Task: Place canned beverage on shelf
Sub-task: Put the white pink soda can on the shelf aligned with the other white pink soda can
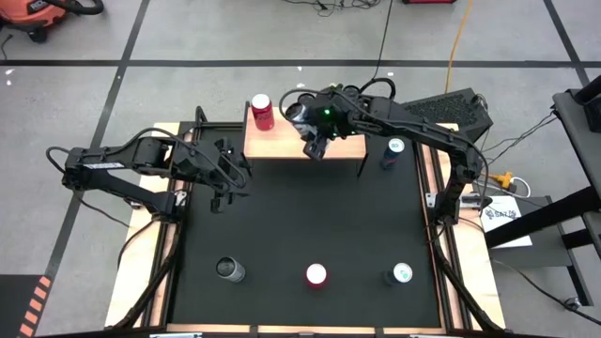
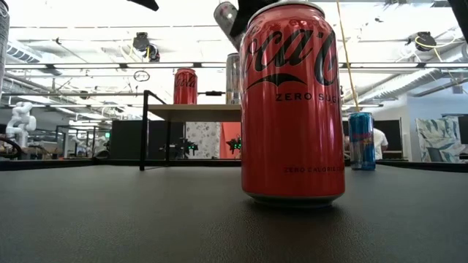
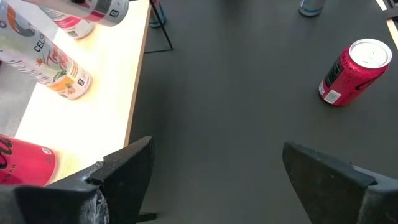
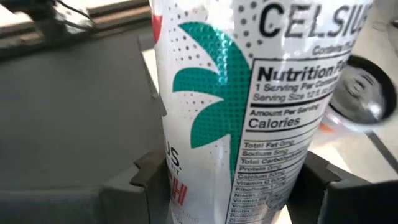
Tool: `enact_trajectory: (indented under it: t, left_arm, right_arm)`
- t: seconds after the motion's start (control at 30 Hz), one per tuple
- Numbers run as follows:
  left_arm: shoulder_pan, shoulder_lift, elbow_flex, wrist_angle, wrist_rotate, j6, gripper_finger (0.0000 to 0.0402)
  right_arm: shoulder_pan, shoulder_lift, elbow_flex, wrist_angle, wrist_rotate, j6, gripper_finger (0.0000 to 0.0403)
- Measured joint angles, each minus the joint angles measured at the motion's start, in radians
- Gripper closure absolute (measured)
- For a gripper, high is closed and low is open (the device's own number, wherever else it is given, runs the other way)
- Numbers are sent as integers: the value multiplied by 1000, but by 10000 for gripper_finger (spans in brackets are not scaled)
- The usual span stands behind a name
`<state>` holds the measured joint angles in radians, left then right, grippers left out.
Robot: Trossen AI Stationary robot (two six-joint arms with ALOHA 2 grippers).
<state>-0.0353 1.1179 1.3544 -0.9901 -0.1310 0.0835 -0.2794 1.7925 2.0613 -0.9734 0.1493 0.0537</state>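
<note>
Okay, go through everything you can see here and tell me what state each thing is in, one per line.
Right gripper: fingers closed on the Celsius can, over the shelf.
Celsius can: held tilted.
Left gripper: fingers open, empty, beside the shelf.
Shelf: red can standing on it.
Red can on shelf: upright.
Coke Zero can: upright on the mat.
Blue can: upright on the mat.

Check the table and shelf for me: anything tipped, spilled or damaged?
Nothing stands out. The red can stands upright on the shelf, the right gripper holds the white Celsius can there, and the loose cans on the mat stand upright.
</note>
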Motion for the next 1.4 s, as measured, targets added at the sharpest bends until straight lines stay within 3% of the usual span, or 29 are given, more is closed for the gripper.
enact_trajectory:
  t: [0.33, 0.57, 0.9, 1.07, 1.4]
  left_arm:
    - [0, 0, 0, 0, 0, 0, 47]
    - [0, 0, 0, 0, 0, 1, 47]
    - [0, 0, 0, -39, 0, 1, 47]
    - [0, 0, 0, -69, 0, 0, 47]
    - [0, 0, 0, -75, 0, 1, 47]
  right_arm:
    - [-1, -4, 0, 3, 5, -20, 186]
    - [-5, -1, 0, 75, -74, -56, 198]
    - [-20, 59, -2, 164, -78, -78, 196]
    - [-20, 61, -94, 292, -147, -91, 196]
    - [-34, 62, -235, 513, -168, -126, 196]
